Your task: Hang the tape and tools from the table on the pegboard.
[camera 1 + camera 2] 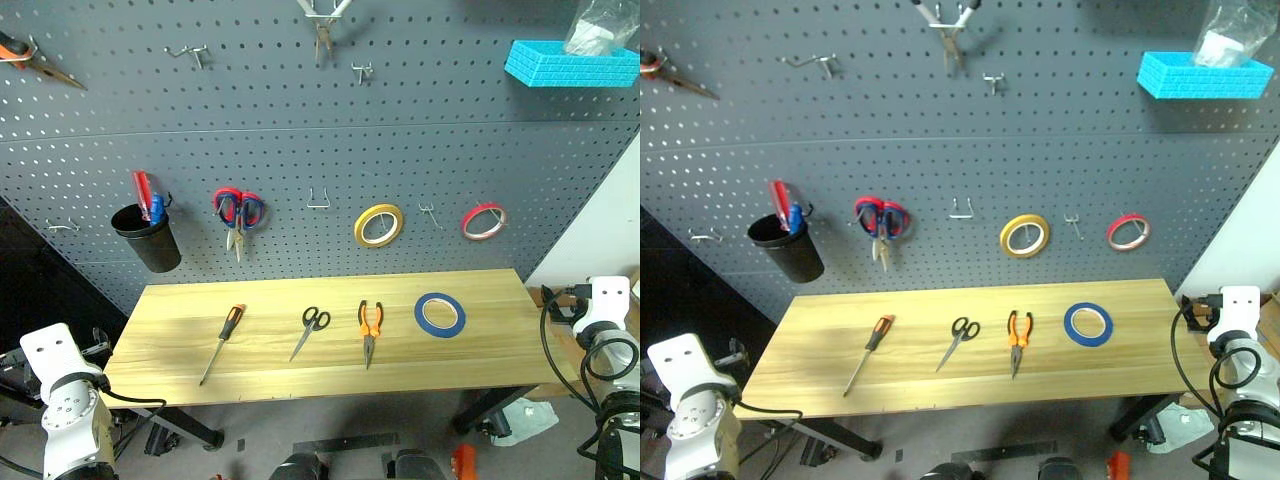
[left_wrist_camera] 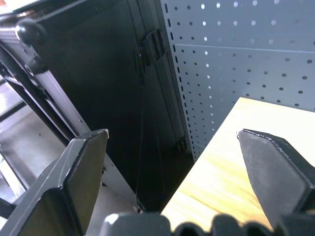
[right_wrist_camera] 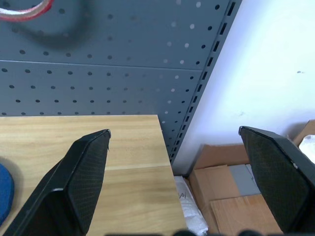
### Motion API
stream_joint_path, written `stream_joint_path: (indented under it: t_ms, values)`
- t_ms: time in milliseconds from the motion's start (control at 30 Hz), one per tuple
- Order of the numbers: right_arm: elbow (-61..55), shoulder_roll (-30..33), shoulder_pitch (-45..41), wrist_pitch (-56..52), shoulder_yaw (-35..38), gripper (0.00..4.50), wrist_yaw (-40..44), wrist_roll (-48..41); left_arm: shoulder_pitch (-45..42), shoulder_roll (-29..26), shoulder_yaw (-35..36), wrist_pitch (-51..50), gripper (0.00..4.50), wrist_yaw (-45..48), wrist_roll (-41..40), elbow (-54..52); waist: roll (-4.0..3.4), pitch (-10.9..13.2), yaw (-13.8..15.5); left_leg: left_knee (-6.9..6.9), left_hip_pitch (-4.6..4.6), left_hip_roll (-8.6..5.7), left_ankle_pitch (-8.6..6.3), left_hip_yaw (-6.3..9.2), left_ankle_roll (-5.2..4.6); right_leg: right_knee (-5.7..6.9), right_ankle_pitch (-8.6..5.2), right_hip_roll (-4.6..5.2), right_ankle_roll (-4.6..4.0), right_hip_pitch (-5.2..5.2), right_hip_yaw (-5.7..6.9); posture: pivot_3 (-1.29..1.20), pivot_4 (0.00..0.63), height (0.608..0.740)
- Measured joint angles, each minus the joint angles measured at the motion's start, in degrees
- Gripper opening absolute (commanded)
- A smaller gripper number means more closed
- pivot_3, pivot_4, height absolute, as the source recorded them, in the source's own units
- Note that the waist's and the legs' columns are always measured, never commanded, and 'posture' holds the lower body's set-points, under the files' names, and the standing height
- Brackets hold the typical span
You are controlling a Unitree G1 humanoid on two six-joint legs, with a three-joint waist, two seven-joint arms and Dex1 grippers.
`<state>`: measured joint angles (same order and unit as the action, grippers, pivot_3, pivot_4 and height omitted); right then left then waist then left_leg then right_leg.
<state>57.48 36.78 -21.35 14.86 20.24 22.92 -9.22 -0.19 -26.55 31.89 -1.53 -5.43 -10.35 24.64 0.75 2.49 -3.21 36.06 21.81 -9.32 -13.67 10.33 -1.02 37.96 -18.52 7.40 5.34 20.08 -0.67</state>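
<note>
Head view: screwdriver [image 1: 222, 342], scissors [image 1: 312, 331], pliers [image 1: 369, 330] and tape [image 1: 440, 314] lay in a row on the tabletop [image 1: 480, 350] below the pegboard [image 1: 300, 150].

Left wrist: left claw [image 2: 172, 140] gaped wide, empty, at the tabletop's end.

Right wrist: right claw [image 3: 174, 135] gaped wide, empty, at the opposite end.

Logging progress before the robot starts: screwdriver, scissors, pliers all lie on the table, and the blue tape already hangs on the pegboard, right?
Not quite. The blue tape lies on the table too, right of the pliers, as the left eye view shows.
</note>
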Motion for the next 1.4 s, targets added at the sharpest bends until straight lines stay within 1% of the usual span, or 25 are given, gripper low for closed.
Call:
stream_joint_path:
  t_ms: [233,500,633,700,767,867,1000,1033,1100,1133,1167,1233,1267,1300,1333,1367,1400]
  values:
    - [-0.1,-0.5,0.6,0.2,0.0,4.50,0.1,-0.6,0.9,0.0,0.2,0.8,4.48,-0.1,-0.1,0.1,0.00,0.0,0.0,0.00,0.00,0.00,-0.01,-0.01,-0.01,0.00,0.00,0.00,0.00,0.01,-0.01,-0.04,0.039,0.740]
    - [-2.6,-1.4,0.6,-1.9,0.0,4.50,2.6,-2.2,1.1,0.4,2.3,-1.5,4.48,3.1,-5.2,0.2,0.00,0.0,0.0,0.00,0.00,0.01,-0.02,-0.01,-0.02,0.00,0.00,0.00,0.00,0.02,-0.03,-0.04,0.054,0.740]
    - [-7.6,-1.8,1.9,-4.2,-1.2,4.50,5.0,-2.8,1.3,1.0,2.8,-3.8,4.48,2.9,-6.7,-0.4,0.05,0.1,0.1,0.00,0.03,0.02,-0.03,0.02,-0.03,0.00,0.00,0.01,0.00,0.02,0.00,-0.04,0.072,0.740]
    - [-10.7,-2.2,3.0,-5.7,-1.8,4.50,6.1,-2.9,1.3,1.0,2.8,-4.4,4.48,2.3,-6.4,-0.5,0.10,0.2,0.2,0.00,0.04,0.03,-0.03,0.02,-0.04,0.00,-0.01,0.03,-0.01,0.03,-0.01,-0.05,0.092,0.740]
    - [-16.1,-2.6,5.1,-7.9,-2.8,4.50,7.3,-3.0,2.8,0.8,1.4,-3.7,4.48,3.9,-5.0,-2.8,0.13,0.5,0.3,0.01,0.08,0.03,-0.04,0.00,-0.05,-0.01,-0.01,0.18,-0.01,0.06,-0.02,-0.06,0.103,0.740]
    - [-23.9,-2.9,7.9,-11.2,-5.2,4.50,8.8,-2.9,5.6,0.0,-3.3,-2.1,4.48,8.3,-2.2,-7.8,0.09,1.5,0.5,0.01,0.08,0.04,-0.08,-0.04,-0.10,-0.02,-0.01,0.22,-0.01,0.06,-0.05,-0.07,0.134,0.740]
    - [-33.1,-3.3,11.2,-15.4,-8.7,4.50,11.1,-2.8,6.1,-0.1,-4.8,-6.4,4.48,13.7,-4.8,-13.1,-0.13,3.0,0.8,0.00,0.17,0.08,-0.13,-0.05,-0.14,-0.01,-0.02,0.22,-0.03,0.15,-0.05,-0.08,0.169,0.740]
    - [-35.5,-3.3,11.9,-16.8,-9.1,4.50,11.5,-2.9,6.1,-0.2,-5.1,-7.8,4.48,14.9,-5.4,-14.5,-0.19,3.5,0.8,0.00,0.21,0.08,-0.13,-0.06,-0.14,-0.01,-0.02,0.22,-0.03,0.20,-0.05,-0.09,0.195,0.740]
    - [-41.5,-3.3,12.7,-20.2,-10.5,4.50,12.4,-3.3,5.4,-1.1,-6.4,-12.8,4.48,17.1,-6.9,-18.1,-0.18,5.0,0.9,0.01,0.26,0.13,-0.13,-0.08,-0.14,0.00,-0.01,0.22,-0.03,0.24,-0.05,-0.10,0.223,0.740]
    - [-44.5,-3.2,13.1,-22.0,-11.3,4.50,13.0,-3.3,4.3,-1.4,-7.2,-17.4,4.48,17.6,-7.9,-19.8,-0.23,5.6,1.0,0.03,0.37,0.13,-0.12,-0.07,-0.14,0.02,-0.01,0.21,-0.03,0.33,-0.03,-0.10,0.234,0.740]
    - [-47.3,-3.2,13.2,-23.8,-12.6,4.50,13.6,-3.4,2.8,-1.8,-8.3,-22.5,4.48,17.7,-8.9,-21.1,-0.24,6.0,1.0,0.02,0.41,0.14,-0.13,-0.07,-0.14,0.03,-0.01,0.21,-0.03,0.36,-0.04,-0.10,0.257,0.740]
    - [-52.1,-2.9,13.2,-27.8,-14.5,4.50,14.2,-3.2,0.9,-2.6,-10.3,-30.5,4.48,18.7,-10.7,-24.5,-0.04,7.2,1.0,0.03,0.68,0.14,-0.12,-0.08,-0.13,0.06,0.01,0.21,-0.05,0.56,-0.04,-0.11,0.285,0.740]
    - [-53.8,-2.7,13.2,-29.7,-15.3,4.50,14.3,-3.1,0.3,-2.7,-11.4,-32.8,4.48,19.6,-11.5,-26.3,0.04,7.6,0.8,0.06,1.00,0.14,-0.11,-0.09,-0.11,0.09,0.05,0.21,-0.08,0.79,-0.08,-0.12,0.294,0.740]
    - [-55.3,-2.3,13.1,-31.7,-16.1,4.50,14.2,-2.7,-0.2,-3.3,-13.0,-34.3,4.48,21.1,-11.9,-28.3,0.18,8.3,0.8,0.14,1.08,0.14,0.02,-0.14,0.10,0.15,0.07,0.21,-0.10,1.03,-0.13,-0.13,0.303,0.740]
    - [-56.3,-1.9,13.0,-33.3,-16.7,4.50,14.1,-2.2,-0.5,-4.1,-14.7,-34.9,4.48,22.5,-12.0,-30.0,0.27,8.7,0.7,0.14,1.23,0.14,0.03,-0.15,0.12,0.14,0.08,0.22,-0.11,1.04,-0.14,-0.14,0.322,0.740]
    - [-57.9,-1.5,12.7,-35.8,-17.3,4.50,13.9,-1.8,-1.3,-4.8,-16.6,-35.6,4.48,24.6,-12.3,-32.6,0.35,9.6,0.7,0.16,1.28,0.17,0.03,-0.24,0.12,0.17,0.09,0.23,-0.13,1.04,-0.18,-0.15,0.337,0.740]
    - [-58.8,-1.5,12.3,-37.2,-17.6,4.50,13.7,-1.6,-1.9,-5.0,-17.5,-35.6,4.48,26.0,-12.5,-33.9,0.34,10.1,0.6,0.15,1.37,0.19,0.03,-0.30,0.12,0.12,0.09,0.24,-0.13,1.08,-0.20,-0.16,0.343,0.740]
